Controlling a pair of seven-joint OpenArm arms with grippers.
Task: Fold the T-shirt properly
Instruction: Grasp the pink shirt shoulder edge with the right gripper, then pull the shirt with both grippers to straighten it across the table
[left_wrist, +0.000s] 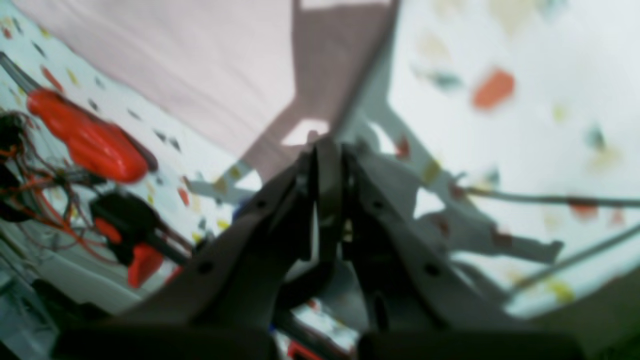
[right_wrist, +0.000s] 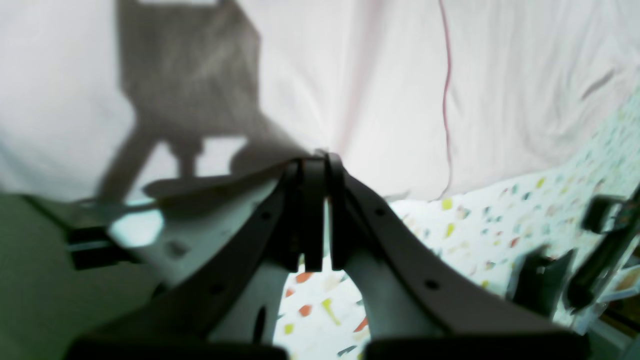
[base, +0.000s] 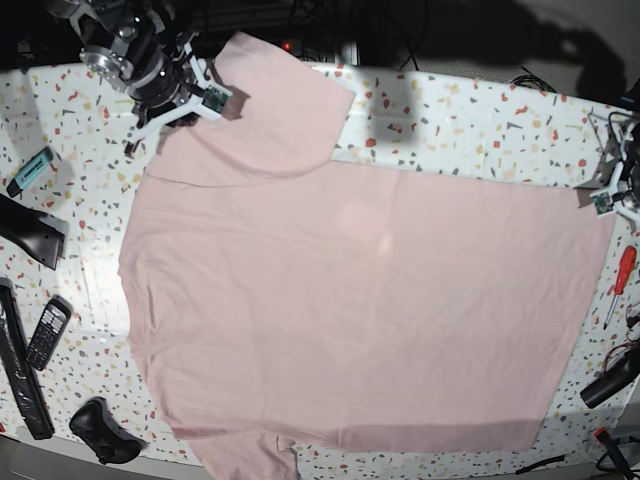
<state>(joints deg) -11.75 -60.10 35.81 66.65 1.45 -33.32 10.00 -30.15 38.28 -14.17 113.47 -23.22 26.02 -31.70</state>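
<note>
Closest to the left wrist camera is the left claw (left_wrist: 327, 145), its two dark fingers drawn together with the tips at a corner of the T-shirt (base: 360, 300); the blur hides whether any cloth is caught between them; in the base view this claw (base: 604, 198) sits at the desk's right edge, touching the shirt's upper right corner. On the other wrist view the right claw (right_wrist: 315, 159) is likewise closed, its tips at the pale fabric's edge — a fold of cloth seems to meet the tips, though whether it is pinched I cannot tell; from the base camera that claw (base: 212, 97) rests at the top left, beside the upper sleeve. Pale pink and plain side up, the shirt lies spread flat across most of the speckled terrazzo-patterned desk (base: 480, 120), its straight edge to the right, one sleeve reaching toward the top left and the other hanging past the near edge at the bottom; a thin pink seam line (right_wrist: 445, 100) runs down the fabric in the right wrist view. Off the shirt, a red-handled screwdriver (base: 620, 280) lies near the right edge, well apart from a black phone with a keypad (base: 47, 332) on the left; a teal marker-like item (base: 30, 168) lies higher on that side — and a dark rounded object (base: 100, 428) sits at the bottom left corner.
</note>
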